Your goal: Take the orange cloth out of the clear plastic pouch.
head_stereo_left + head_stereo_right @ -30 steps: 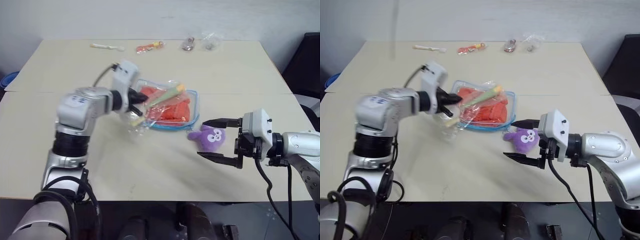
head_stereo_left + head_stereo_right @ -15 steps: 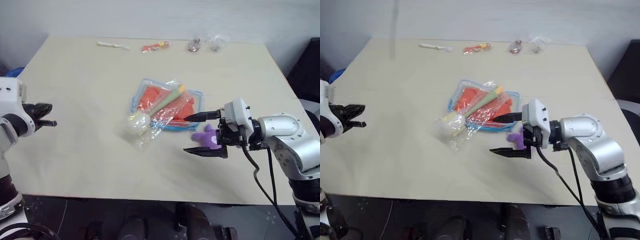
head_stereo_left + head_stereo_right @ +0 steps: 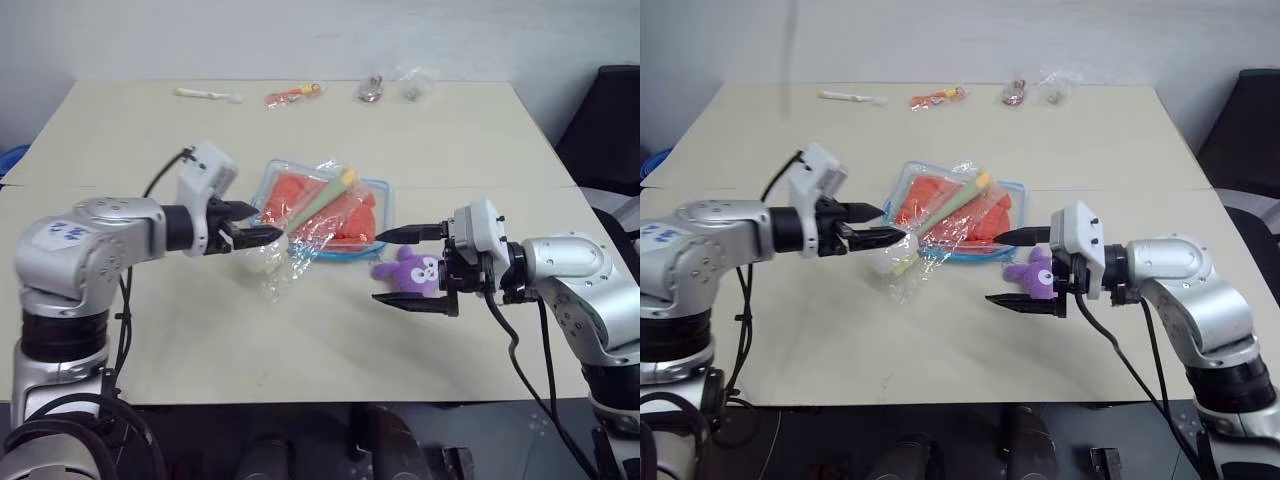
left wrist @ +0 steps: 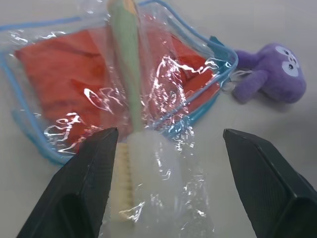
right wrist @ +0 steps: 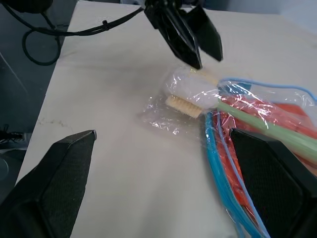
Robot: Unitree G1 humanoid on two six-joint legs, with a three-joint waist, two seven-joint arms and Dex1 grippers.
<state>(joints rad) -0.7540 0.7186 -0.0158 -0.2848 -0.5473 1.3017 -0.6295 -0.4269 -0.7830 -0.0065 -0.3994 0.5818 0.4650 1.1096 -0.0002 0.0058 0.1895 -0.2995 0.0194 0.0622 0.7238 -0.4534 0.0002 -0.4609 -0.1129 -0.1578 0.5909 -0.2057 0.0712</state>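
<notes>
Cloth [image 4: 59, 74], orange and wrinkled, lay inside the clear pouch [image 3: 383, 205] with blue zipper trim, which rested flat near the middle of the desk [image 3: 450, 140]. Across the pouch's top we saw a thin crinkly bag [image 4: 163, 193] holding a brush with a green handle [image 4: 126, 64] and a white head; the bag's head end spilled off the pouch onto the desk on the robot's left side.

We found the left gripper [image 3: 262, 227] just beside that bag's head end, its jaws spread and holding nothing; in the left wrist view its two fingers [image 4: 84, 193] stood on either side of the white brush head without closing on it. The right gripper [image 3: 392, 266] sat at the pouch's other side, jaws spread wide, with the upper finger reaching toward the pouch's corner and the lower one in front of a purple plush toy [image 3: 412, 271]. The toy lay between those fingers, just beside the pouch; we could not tell whether a finger touched it.

Along the far edge of the desk lay a white stick-like item [image 3: 210, 94], a small red and yellow packet [image 3: 295, 95] and two small clear bags [image 3: 395, 88]. We could read no writing or brand on anything there.
</notes>
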